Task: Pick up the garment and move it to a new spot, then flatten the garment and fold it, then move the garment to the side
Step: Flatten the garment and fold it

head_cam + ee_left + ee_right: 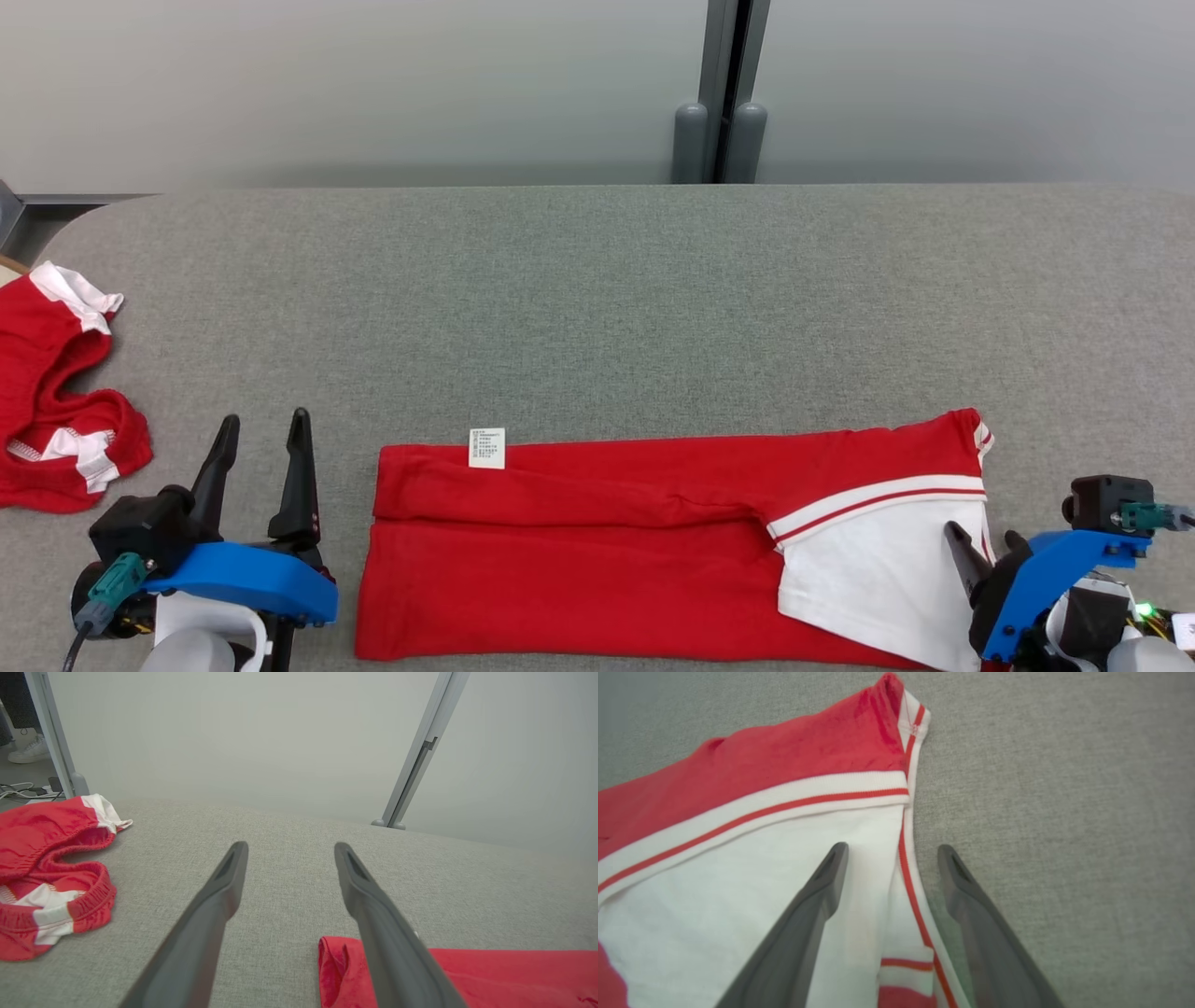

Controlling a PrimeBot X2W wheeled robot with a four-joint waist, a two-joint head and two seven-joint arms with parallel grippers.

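Red shirt lies folded lengthwise; left gripper and right gripper, both wide and empty, should pinch its ends evenly.

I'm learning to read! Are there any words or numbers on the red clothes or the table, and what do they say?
White tag at the far edge of the folded red garment: a few lines of tiny print, too small to read.
No other words, numbers or signs are there to read.
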